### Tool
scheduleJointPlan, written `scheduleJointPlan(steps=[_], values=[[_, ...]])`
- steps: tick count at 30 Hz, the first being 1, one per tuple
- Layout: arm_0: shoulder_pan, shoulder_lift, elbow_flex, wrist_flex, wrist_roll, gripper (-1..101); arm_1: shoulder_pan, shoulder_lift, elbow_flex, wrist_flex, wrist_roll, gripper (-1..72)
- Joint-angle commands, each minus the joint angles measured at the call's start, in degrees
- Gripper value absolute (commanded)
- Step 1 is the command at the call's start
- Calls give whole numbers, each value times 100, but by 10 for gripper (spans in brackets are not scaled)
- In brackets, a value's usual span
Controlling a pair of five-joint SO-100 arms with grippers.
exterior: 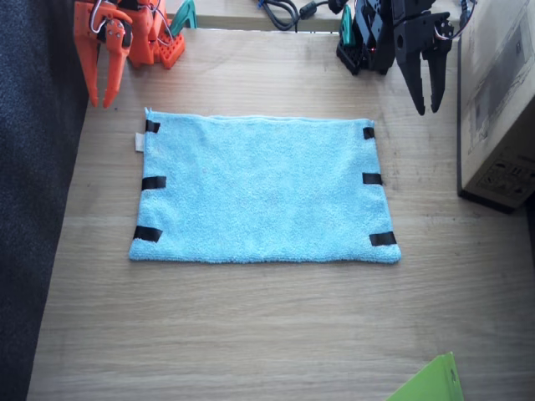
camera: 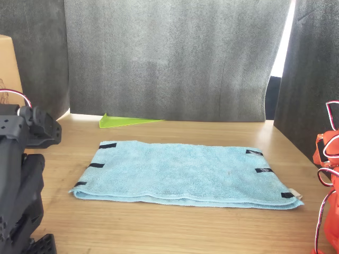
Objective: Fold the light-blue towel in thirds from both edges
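Note:
The light-blue towel (exterior: 263,188) lies spread flat in the middle of the wooden table (exterior: 251,334), also seen in the front view (camera: 185,172). Black tape strips mark its two short edges, one (exterior: 153,182) on the right arm's side and the other (exterior: 372,178) on the left arm's side. A small white tag (exterior: 140,142) sticks out at one corner. My orange right gripper (exterior: 104,104) hangs beyond the towel's far corner, fingers slightly apart and empty. My black left gripper (exterior: 428,109) hangs past the other far corner, also slightly apart and empty.
A cardboard box (exterior: 501,100) stands close beside the left arm (camera: 21,185). A lime-green sheet corner (exterior: 430,384) lies at the table's near edge. Cables (exterior: 280,10) run along the far edge. A dark curtain (camera: 169,58) backs the table in the front view.

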Motion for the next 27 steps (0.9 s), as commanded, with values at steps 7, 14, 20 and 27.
scheduleJointPlan(steps=[7,14,20,27], values=[[35,62,9,35,88,145,26,9,0,-26,88,103],[35,62,9,35,88,119,62,9,0,-26,-9,66],[9,62,9,35,132,-3,79,9,9,-18,-88,0],[0,62,9,35,123,-3,114,9,9,18,-105,1]])
